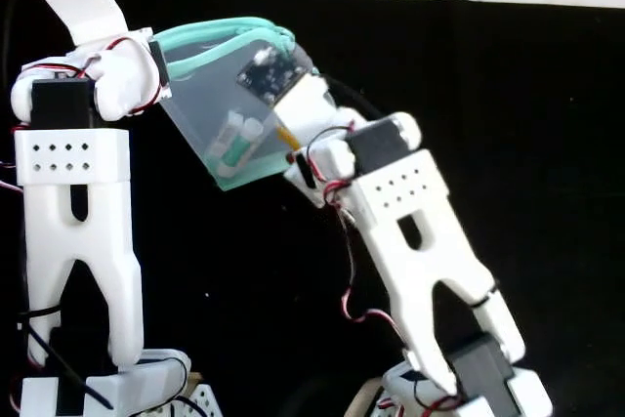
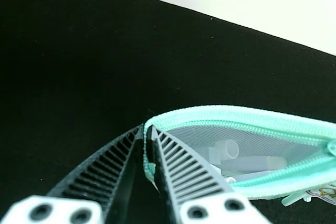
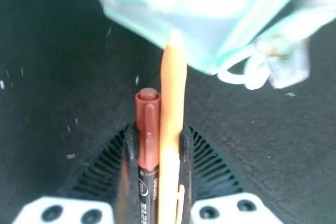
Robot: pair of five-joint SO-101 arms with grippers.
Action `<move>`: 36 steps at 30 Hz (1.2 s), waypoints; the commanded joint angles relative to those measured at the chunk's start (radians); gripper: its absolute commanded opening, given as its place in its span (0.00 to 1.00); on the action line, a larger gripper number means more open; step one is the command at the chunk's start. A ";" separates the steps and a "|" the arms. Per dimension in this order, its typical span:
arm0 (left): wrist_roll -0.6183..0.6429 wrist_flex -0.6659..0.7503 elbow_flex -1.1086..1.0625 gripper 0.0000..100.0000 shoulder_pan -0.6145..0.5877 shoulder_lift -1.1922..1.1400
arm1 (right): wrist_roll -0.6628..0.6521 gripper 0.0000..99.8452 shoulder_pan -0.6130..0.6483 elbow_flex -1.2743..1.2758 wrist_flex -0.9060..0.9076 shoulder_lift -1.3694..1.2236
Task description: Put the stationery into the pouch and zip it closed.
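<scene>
Clamped side by side in the right gripper (image 3: 157, 132), a brown pen (image 3: 148, 129) and an orange pen (image 3: 172, 119) point at the pouch (image 1: 210, 114), the orange tip at its side wall, below its mouth. The left gripper (image 2: 145, 132) pinches the pouch's zip end tight, holding it in the air. White tubes (image 2: 226, 153) lie inside the pouch. The pens likely need lifting to the mouth, entering tips first along the pouch, with release only once deep inside.

The high camera looks down on the black table (image 1: 225, 319); wrist cameras sit close behind their fingers (image 2: 181, 163); all share the translucent mint-zippered pouch (image 1: 210, 109).
</scene>
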State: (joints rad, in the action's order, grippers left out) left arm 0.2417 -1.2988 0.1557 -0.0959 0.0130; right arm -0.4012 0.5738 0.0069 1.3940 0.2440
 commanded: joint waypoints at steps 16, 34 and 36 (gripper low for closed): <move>-0.005 -0.006 -0.079 0.01 0.038 -0.018 | 0.302 0.01 0.018 -0.786 -0.004 -0.093; -0.005 -0.006 -0.085 0.01 0.038 -0.018 | 0.308 0.01 0.099 -1.623 -0.111 -0.549; -0.005 -0.006 -0.085 0.01 0.038 -0.018 | 0.308 0.01 0.099 -1.707 -0.119 -0.599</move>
State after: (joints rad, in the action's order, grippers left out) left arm 0.2417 -1.2988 0.1557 -0.0959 0.0130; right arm -0.0990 0.6674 -1.5704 1.3080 -0.3145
